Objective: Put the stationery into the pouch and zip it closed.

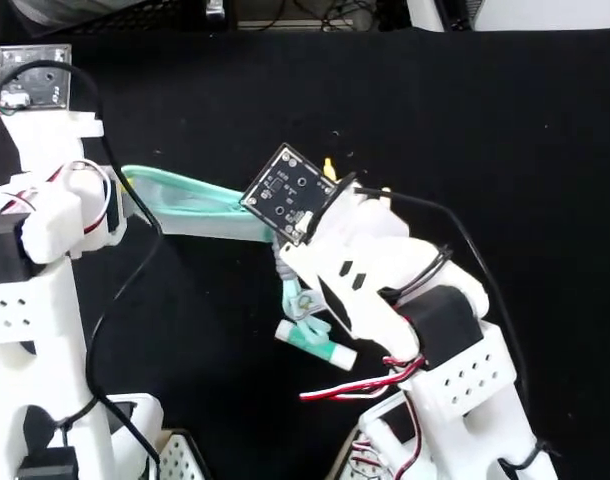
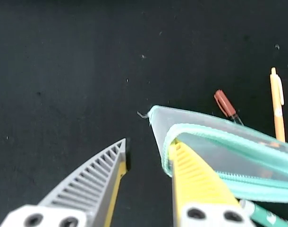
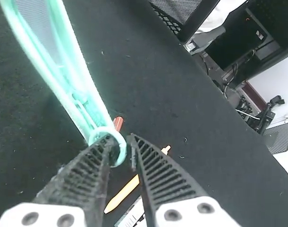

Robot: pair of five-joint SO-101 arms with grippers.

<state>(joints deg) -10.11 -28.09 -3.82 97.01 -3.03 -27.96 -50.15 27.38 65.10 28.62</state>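
One black table carries two arms. One clear, teal-edged pouch lies between them, unzipped. Left gripper: jaws apart, yellow finger touching the pouch's end. Right gripper: jaws pinched on one zip ring. Near the pouch lie one orange pen, one brown-capped pen and one white-and-green stick.

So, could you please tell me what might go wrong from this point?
1. The right gripper appears to pinch the zipper ring while the orange pen and the brown-capped pen lie outside the pouch. Pulling now could zip it shut without them.
2. The left gripper is open, with one finger in the pouch mouth, so a tug may slide the pouch off.
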